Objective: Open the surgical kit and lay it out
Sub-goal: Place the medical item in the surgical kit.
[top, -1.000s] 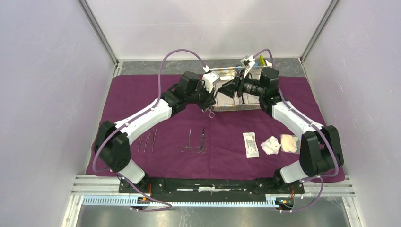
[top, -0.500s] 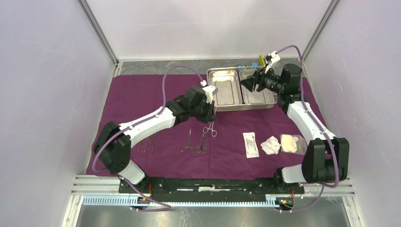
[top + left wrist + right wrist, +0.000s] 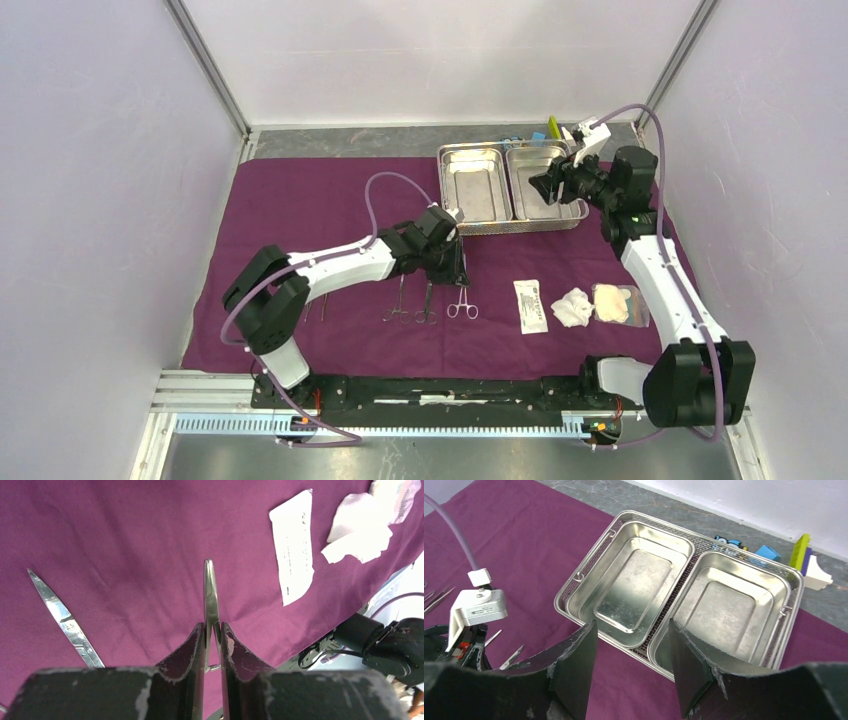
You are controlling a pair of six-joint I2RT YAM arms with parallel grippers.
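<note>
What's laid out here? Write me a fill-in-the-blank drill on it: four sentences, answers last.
1. The left gripper is ____ on a slim steel instrument.
2. Both compartments of the steel tray are ____.
3. The right gripper hangs above the tray with its jaws ____.
4. The ____ packet lies on the purple cloth, beside the gauze pads.

Missing words: shut; empty; open; white.

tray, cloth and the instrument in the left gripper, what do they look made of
The tray: polished metal, likely stainless steel; mirror-like glare, fine mesh outer rim. The cloth: matte plum fabric, probably woven; soft creases, no shine. The instrument: bright bare steel by its look, reflective blades.
</note>
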